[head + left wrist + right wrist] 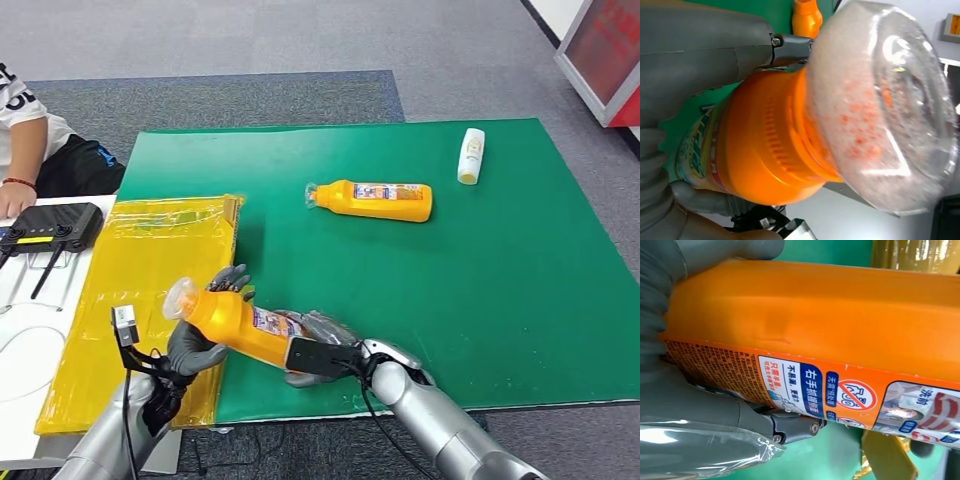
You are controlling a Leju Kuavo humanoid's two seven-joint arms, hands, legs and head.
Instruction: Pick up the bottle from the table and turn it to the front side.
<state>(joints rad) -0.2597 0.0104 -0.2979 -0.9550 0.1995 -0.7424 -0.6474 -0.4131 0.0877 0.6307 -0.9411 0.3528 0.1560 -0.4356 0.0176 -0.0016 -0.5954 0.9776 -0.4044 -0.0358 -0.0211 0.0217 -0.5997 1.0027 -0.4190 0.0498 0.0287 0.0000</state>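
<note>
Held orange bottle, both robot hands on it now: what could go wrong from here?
1. The held orange bottle is lying sideways between the left robot hand near the clear cap and the right robot hand at the base; releasing one hand to turn it could let it tip.
2. It is held over the near edge of the green mat, so a drop may roll off the table.

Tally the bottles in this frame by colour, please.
Orange bottles: 2, the held bottle between left hand and right hand, and the lying bottle.
White bottles: 1, white bottle.
Total: 3
</note>
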